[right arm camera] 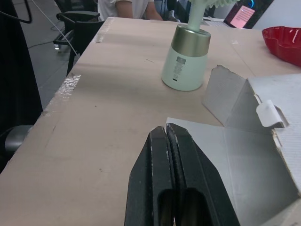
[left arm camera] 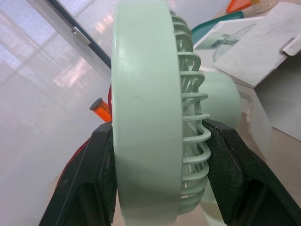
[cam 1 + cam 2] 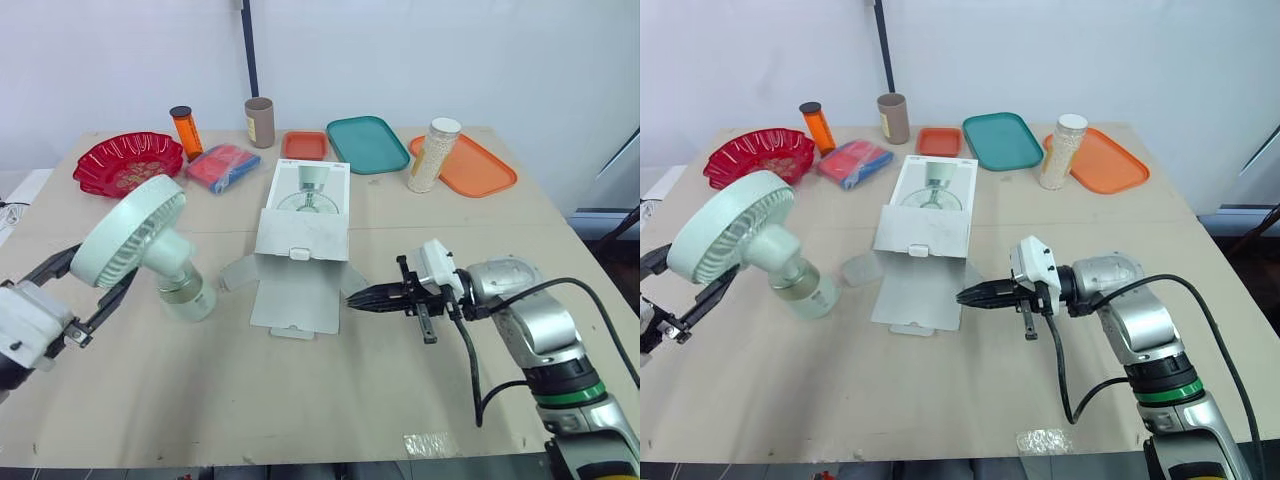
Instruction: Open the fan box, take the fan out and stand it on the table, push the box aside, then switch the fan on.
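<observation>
The pale green fan (image 3: pixel 135 232) stands on its round base (image 1: pixel 187 66) on the table, left of the box, with its head tilted back. My left gripper (image 3: pixel 92 283) is shut on the fan's head, one black finger on each face of the ring (image 2: pixel 141 117). The white fan box (image 3: pixel 305 225) lies flat at the table's middle, open, its flaps (image 3: pixel 293 302) spread toward me. My right gripper (image 3: pixel 352 298) is shut with nothing in it. Its tip hovers at the right edge of the box's front flap (image 1: pixel 235 160).
Along the far edge stand a red bowl (image 3: pixel 128 160), an orange bottle (image 3: pixel 186 130), a brown tube (image 3: pixel 260 121), a red and blue packet (image 3: pixel 222 166), a small orange tray (image 3: pixel 304 145), a teal tray (image 3: pixel 367 143), and a grain jar (image 3: pixel 433 155) on an orange tray (image 3: pixel 480 170). A person (image 1: pixel 134 7) sits beyond the table's left end.
</observation>
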